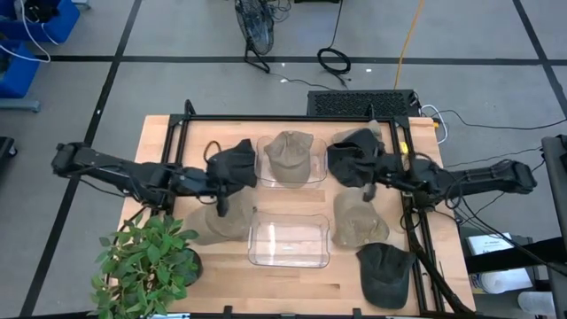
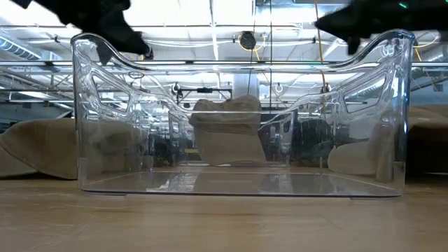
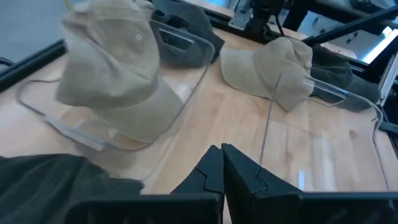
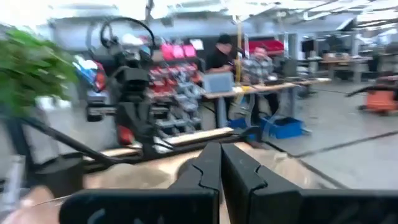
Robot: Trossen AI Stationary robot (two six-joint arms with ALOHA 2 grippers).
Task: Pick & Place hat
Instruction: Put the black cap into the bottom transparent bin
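A tan hat (image 1: 288, 152) lies in the far clear bin (image 1: 262, 179); through the near bin it shows in the low view as the tan hat (image 2: 231, 129). Other hats lie on the table: a dark one (image 1: 237, 164) and a tan one (image 1: 217, 226) on the left, a dark one (image 1: 353, 155) and a tan one (image 1: 357, 221) on the right, and a dark one (image 1: 385, 270) at the near right. My left gripper (image 3: 222, 149) is shut and empty, beside the left dark hat (image 3: 56, 183). My right gripper (image 4: 221, 146) is shut and empty, raised by the right dark hat.
An empty clear bin (image 1: 288, 241) stands at the near centre, seen close in the low view (image 2: 238, 175). A potted plant (image 1: 146, 261) stands at the near left corner. A black frame (image 1: 283, 118) borders the table's far edge.
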